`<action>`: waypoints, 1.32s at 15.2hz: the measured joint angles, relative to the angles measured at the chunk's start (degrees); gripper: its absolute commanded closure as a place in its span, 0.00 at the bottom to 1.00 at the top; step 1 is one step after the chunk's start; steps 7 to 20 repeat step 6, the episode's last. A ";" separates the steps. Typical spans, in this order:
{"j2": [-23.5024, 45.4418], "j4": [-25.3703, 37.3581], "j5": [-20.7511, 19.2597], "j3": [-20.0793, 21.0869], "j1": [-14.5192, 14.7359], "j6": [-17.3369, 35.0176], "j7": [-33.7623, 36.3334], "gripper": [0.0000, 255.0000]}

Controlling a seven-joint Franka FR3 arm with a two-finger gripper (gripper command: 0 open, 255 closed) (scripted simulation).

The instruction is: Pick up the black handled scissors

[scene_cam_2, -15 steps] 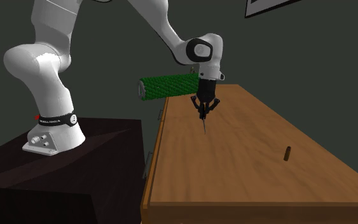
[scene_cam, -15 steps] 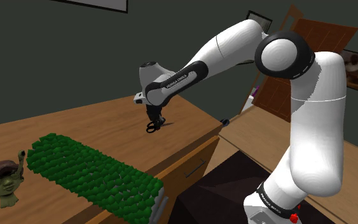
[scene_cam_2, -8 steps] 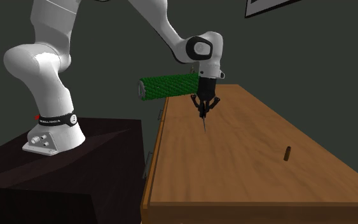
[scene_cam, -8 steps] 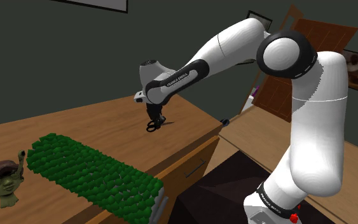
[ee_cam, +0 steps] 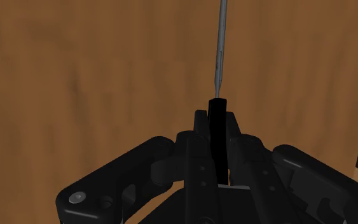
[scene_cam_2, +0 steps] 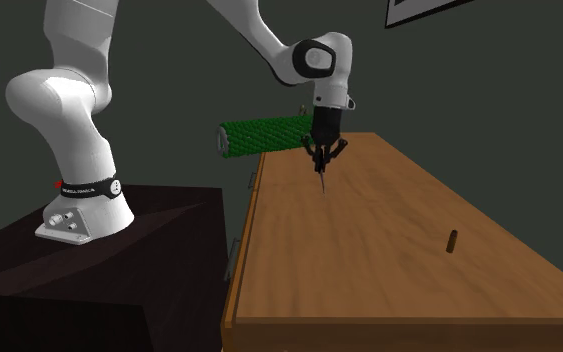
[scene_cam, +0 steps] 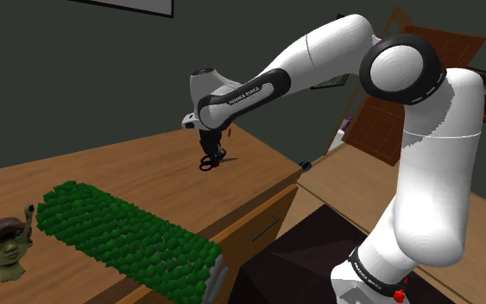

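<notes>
The scissors (scene_cam_2: 321, 178) are held roughly level in the gripper (scene_cam_2: 322, 150) over the far half of a long wooden table (scene_cam_2: 389, 270). Whether the tip touches the wood cannot be told. In the wrist view the black fingers (ee_cam: 199, 143) are closed tight on the scissors' (ee_cam: 219, 57) black handle, and the thin grey blades run out sideways from the gripper (ee_cam: 217, 146) over the wood. In the shoulder view the scissors (scene_cam: 207, 161) are a small dark shape under the gripper (scene_cam: 210, 148). The white arm (scene_cam: 318, 60) reaches in from the stand (scene_cam_2: 89, 290) (a dark box beside the table). A bumpy green mat (scene_cam: 120, 233) lies well apart on the table, and a frog-like figure (scene_cam: 3, 246) sits past it. A small dark peg (scene_cam_2: 451, 241) stands near the table's other side.
</notes>
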 measured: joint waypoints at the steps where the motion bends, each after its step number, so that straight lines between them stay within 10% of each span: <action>1: -0.45 0.22 0.13 0.05 -0.02 -0.64 -0.17 1.00; 20: -2.56 1.00 0.67 0.24 -0.13 -3.45 -0.91 1.00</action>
